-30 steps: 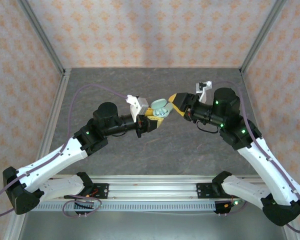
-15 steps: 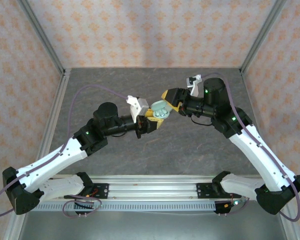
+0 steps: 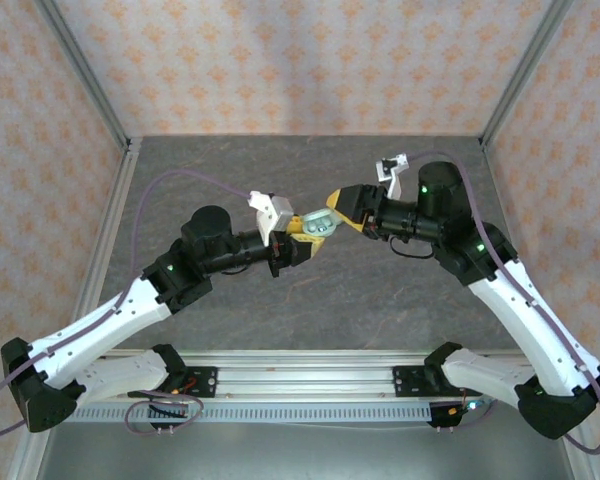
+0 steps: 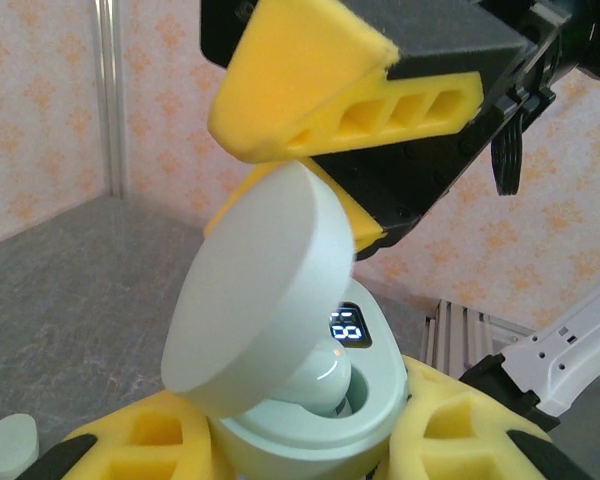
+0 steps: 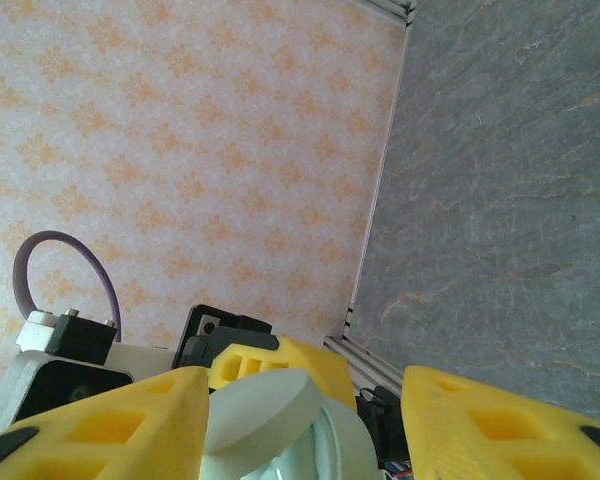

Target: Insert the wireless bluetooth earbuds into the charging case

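Fingers (image 4: 150, 440) of the left tool (image 4: 305, 445), faced with yellow foam, are closed on the base of a pale mint oval plastic charging case (image 4: 280, 340). One finger sits on each side of it, in the lower middle of the left wrist view. The case's hinged lid (image 4: 240, 270) stands open, tilted up toward the upper left. One small whitish-mint, pebble-like wireless earbud (image 4: 318, 378) sits in a well inside the base, just below a little dark display (image 4: 347, 327) with lit digits. Another small object (image 4: 8, 446), equally pale, shows beside the left-hand foam finger in the lower left corner of that view, apart from the case.

In the right wrist view the right tool (image 5: 305, 405) is spread wide, its two yellow foam fingers in the lower left and lower right of the frame. The open lid stands between them, close to the left-hand finger; whether it touches that finger cannot be told. From above, the two tools meet nose to nose near the centre of the frame, with the case between them.
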`<action>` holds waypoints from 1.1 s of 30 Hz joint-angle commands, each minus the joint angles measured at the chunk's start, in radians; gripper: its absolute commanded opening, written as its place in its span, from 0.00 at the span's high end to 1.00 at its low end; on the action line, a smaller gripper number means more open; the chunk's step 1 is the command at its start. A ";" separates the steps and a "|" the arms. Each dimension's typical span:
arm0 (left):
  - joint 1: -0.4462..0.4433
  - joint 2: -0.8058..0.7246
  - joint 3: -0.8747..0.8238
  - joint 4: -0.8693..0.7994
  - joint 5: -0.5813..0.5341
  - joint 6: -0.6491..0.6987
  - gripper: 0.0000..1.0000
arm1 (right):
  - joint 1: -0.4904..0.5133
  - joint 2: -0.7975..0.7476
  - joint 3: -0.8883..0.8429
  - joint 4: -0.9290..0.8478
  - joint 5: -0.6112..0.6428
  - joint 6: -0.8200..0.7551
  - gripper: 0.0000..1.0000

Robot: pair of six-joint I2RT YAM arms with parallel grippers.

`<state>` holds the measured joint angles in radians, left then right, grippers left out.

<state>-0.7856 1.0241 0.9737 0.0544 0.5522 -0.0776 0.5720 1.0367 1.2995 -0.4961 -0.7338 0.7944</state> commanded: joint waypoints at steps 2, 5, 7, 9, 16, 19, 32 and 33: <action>-0.007 -0.025 -0.009 0.036 -0.018 0.002 0.73 | -0.001 -0.042 -0.014 -0.022 0.002 -0.011 0.43; -0.007 -0.025 -0.009 0.039 -0.018 -0.001 0.73 | -0.001 -0.054 -0.030 -0.012 0.005 0.009 0.40; -0.007 -0.025 -0.009 0.041 -0.019 -0.002 0.73 | -0.001 -0.059 -0.042 0.005 -0.002 0.030 0.37; -0.007 -0.024 -0.008 0.044 -0.018 -0.004 0.73 | -0.001 -0.063 -0.060 0.036 -0.015 0.058 0.37; -0.007 -0.014 -0.007 0.062 -0.017 -0.015 0.73 | 0.006 -0.068 -0.134 0.160 -0.053 0.155 0.35; -0.007 -0.009 -0.004 0.060 -0.017 -0.016 0.73 | 0.022 -0.064 -0.157 0.203 -0.055 0.184 0.35; -0.007 -0.008 -0.010 -0.006 -0.055 0.007 0.73 | 0.058 0.000 -0.184 0.341 -0.084 0.262 0.77; -0.007 -0.010 -0.012 -0.013 -0.062 0.010 0.73 | 0.059 0.004 -0.187 0.348 -0.083 0.267 0.79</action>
<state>-0.7856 1.0206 0.9730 0.0471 0.5076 -0.0795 0.6163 1.0264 1.1267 -0.2188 -0.7788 1.0420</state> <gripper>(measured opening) 0.305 0.227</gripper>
